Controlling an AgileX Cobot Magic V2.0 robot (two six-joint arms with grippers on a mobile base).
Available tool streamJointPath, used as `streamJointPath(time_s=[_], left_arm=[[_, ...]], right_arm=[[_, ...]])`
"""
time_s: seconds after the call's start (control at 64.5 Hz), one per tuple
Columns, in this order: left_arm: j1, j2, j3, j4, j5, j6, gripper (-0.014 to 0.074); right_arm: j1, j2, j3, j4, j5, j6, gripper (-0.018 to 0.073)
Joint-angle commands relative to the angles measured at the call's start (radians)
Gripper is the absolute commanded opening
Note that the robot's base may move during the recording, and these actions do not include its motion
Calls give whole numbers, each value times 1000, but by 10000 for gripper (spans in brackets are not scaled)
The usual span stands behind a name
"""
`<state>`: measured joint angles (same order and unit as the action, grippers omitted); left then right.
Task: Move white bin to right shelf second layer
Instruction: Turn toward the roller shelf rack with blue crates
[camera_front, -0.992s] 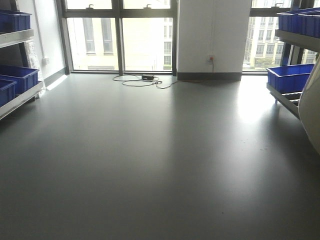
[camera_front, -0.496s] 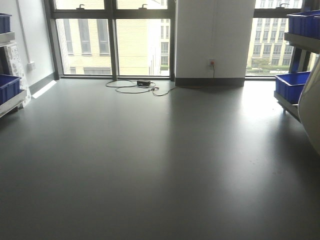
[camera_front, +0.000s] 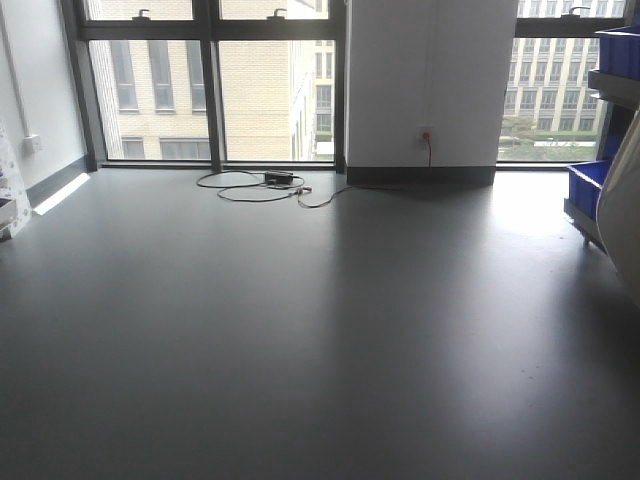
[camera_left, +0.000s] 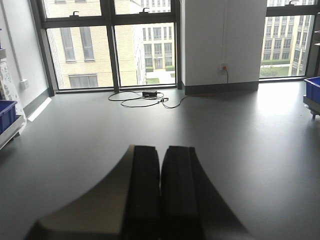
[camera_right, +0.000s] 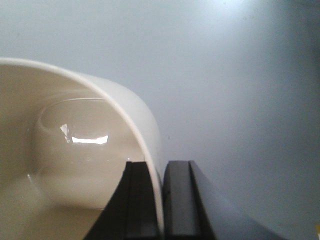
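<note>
— What's ahead?
— I see grey floor (camera_front: 300, 330), with a blue crate (camera_front: 590, 185) far right.
— The white bin (camera_right: 75, 150)?
— Near right, above the floor. My right gripper (camera_right: 161, 167) pinches its wall; left gripper (camera_left: 160, 150) fingers pressed together.

The front view is taken from high up, facing the pillar (camera_front: 420, 80) squarely across the floor (camera_front: 300, 350). The left wrist view is aimed the same way over the left gripper (camera_left: 161, 151), with the pillar far off. The pillar and the cable (camera_front: 255, 185) left of it are shared by both. The right wrist view is pointed down at the floor, close over the right gripper (camera_right: 162, 167) and the bin (camera_right: 75, 145) rim.
</note>
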<state>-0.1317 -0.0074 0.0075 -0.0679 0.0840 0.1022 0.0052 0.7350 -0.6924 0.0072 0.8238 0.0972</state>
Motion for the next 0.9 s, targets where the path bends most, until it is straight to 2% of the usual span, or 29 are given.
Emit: streamJointPath(time_s=[0.0,0.884], left_arm=[[-5,-14,37,-6,-84,-3,85],[-5,-14,37,-6,-84,-3,85]], right_arm=[[0,-2,-30,2,-79,-7,48],[0,-2,-30,2,-79,-7,48]])
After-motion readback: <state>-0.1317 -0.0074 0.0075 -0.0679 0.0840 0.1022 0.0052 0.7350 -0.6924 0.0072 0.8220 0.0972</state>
